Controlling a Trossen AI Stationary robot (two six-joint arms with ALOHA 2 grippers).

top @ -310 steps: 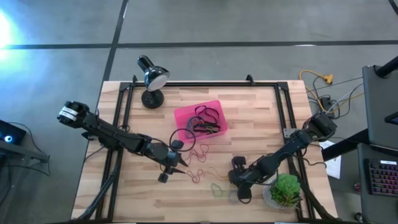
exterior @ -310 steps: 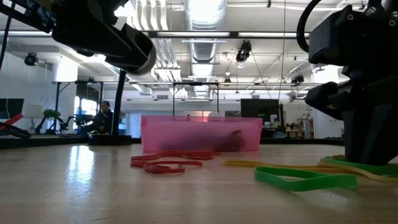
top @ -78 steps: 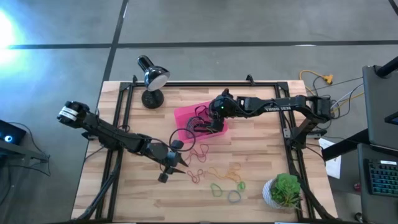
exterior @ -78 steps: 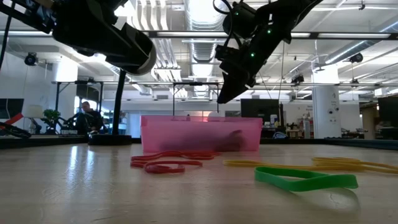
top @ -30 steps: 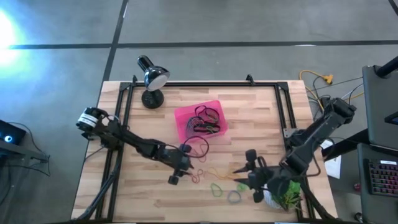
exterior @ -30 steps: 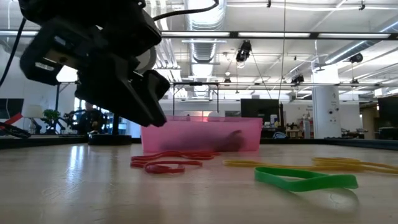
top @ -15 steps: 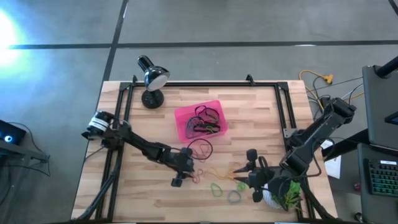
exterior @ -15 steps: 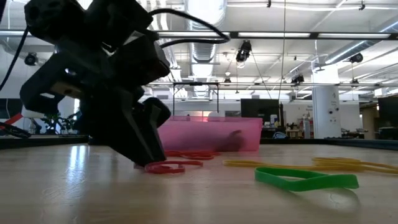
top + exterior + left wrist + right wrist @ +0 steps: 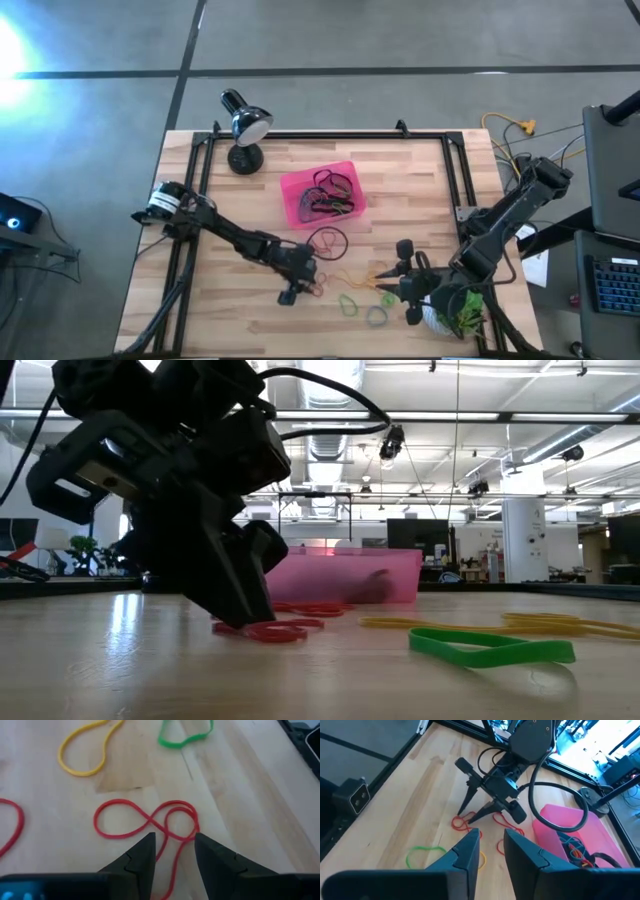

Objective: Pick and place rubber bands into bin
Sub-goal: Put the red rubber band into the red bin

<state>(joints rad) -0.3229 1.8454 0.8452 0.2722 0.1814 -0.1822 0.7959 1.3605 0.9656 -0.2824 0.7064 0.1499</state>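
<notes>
Red rubber band [image 9: 150, 822] lies between the open left claw [image 9: 174, 851], its near end hidden.

- black desk lamp [image 9: 243, 128], back left corner of wooden table [image 9: 420, 190], head tilted down
- green plant in white pot [image 9: 459, 308], front right corner of table
- yellow cables [image 9: 520, 128] on floor past back right corner
- black frame rails [image 9: 330, 136] along table's back and side edges
- grey floor [image 9: 400, 35] with dark seam lines
</notes>
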